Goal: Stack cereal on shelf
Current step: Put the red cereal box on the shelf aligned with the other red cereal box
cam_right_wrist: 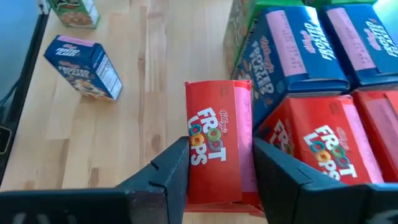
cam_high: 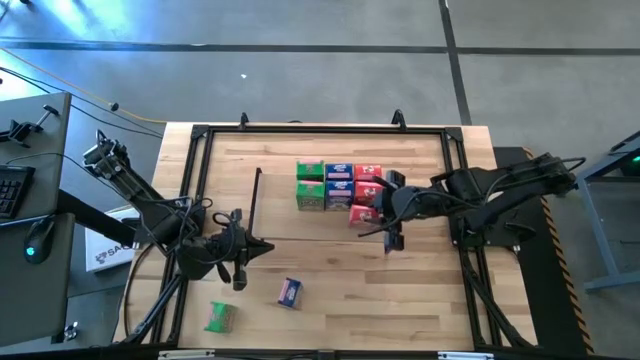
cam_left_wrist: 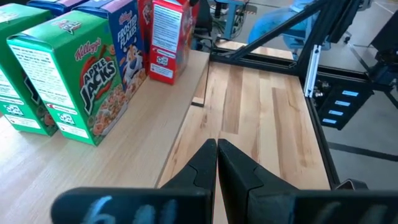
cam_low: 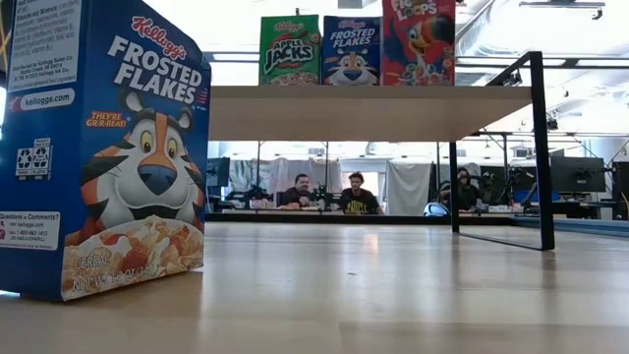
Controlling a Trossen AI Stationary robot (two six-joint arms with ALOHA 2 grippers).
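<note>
The right end effector [cam_right_wrist: 214, 171] has its fingers clamped across the broad faces of a small red Froot Loops cardboard box [cam_right_wrist: 217, 149], held at the near edge of the group of red, blue and green boxes on the low wood-topped black-framed shelf [cam_high: 256, 205]. I'd judge these cartons light and easily crushed, best gripped across the flat faces. Neighbours crowd it on one side. A blue Frosted Flakes box [cam_high: 289, 291] and a green box [cam_high: 219, 317] lie on the wooden desk [cam_high: 340, 290], with open room. The left end effector [cam_left_wrist: 216, 163] waits with its fingers closed on nothing.
</note>
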